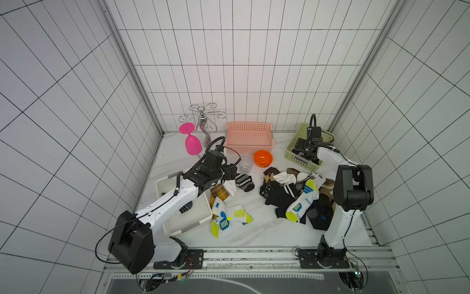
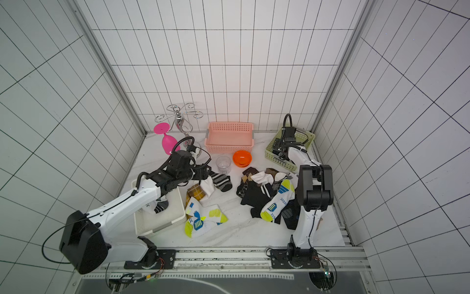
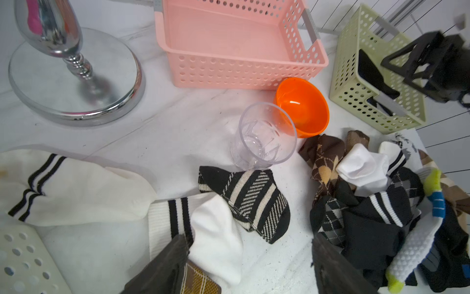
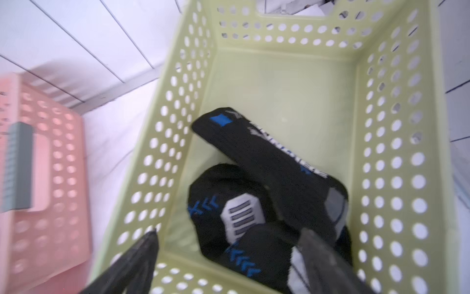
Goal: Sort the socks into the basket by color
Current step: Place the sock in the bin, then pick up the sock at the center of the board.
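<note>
- The right hand (image 4: 229, 233) hangs inside the green basket (image 4: 391, 142), its jaws spread wide and gripping nothing.
- Directly below it, black socks with blue and grey marks (image 4: 267, 163) lie loose on the basket floor. One finger crosses in front of them; whether it touches them I cannot tell.
- The left hand (image 3: 250, 241) is low over the counter (image 3: 178, 132), with its jaws parted and nothing clamped between them.
- One of its fingers (image 3: 167, 264) overlaps a white sock with black stripes (image 3: 216, 229), and a tan plaid sock (image 3: 198, 282) shows beneath that same finger.
- Just ahead of the left hand lies a black-and-cream striped sock (image 3: 251, 198), its end at the foot of a clear cup (image 3: 264, 137).
- Beyond the cup are an orange bowl (image 3: 305, 109) and, farther ahead, a pink basket (image 3: 229, 68).
- Beside the left hand's other finger is the heap of socks (image 3: 368, 216), black, brown argyle and white, lying between the two hands.
- Behind the left hand, under its arm, a white basket (image 1: 193, 221) holds a sock with a dark striped end (image 1: 185, 207).
- White socks with neon-yellow and blue marks (image 1: 229, 219) lie on the counter next to that basket.
</note>
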Robot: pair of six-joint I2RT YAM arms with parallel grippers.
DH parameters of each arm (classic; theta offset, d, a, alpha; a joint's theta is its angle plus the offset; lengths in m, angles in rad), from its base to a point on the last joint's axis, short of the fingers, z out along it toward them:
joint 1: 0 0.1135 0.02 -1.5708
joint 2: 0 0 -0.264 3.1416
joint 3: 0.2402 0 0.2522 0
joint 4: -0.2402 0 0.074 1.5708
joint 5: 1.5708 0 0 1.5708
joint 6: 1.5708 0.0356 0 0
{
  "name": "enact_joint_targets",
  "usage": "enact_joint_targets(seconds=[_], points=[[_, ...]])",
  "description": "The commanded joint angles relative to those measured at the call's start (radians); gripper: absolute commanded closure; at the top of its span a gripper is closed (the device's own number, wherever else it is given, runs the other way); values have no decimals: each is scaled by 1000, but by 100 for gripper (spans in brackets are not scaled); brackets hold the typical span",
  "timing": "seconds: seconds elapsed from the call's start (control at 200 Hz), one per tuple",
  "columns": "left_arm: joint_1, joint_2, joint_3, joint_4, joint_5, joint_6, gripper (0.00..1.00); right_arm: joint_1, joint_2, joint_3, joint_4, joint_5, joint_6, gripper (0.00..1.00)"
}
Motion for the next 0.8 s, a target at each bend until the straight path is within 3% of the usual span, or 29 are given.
enact_joint_targets(seconds=[0.0, 0.06, 0.095, 0.335, 0.555, 0.794], points=[[-13, 36, 31, -117, -33, -11, 22, 53, -90, 78, -77, -38, 9, 8], [-29, 47, 27, -148, -45, -19, 22, 85, -134, 46, -82, -45, 5, 7], [-42, 49, 21, -160, -49, -24, 22, 101, -159, 29, -90, -55, 5, 1], [-178, 48, -10, -217, -84, -43, 23, 201, -347, -118, -132, -82, -2, 1], [-334, 45, -74, -248, -116, -99, 22, 204, -493, -221, -165, -97, -12, 0], [-496, 119, -105, -251, -147, -145, 19, 190, -546, -239, -189, -139, -26, 0]])
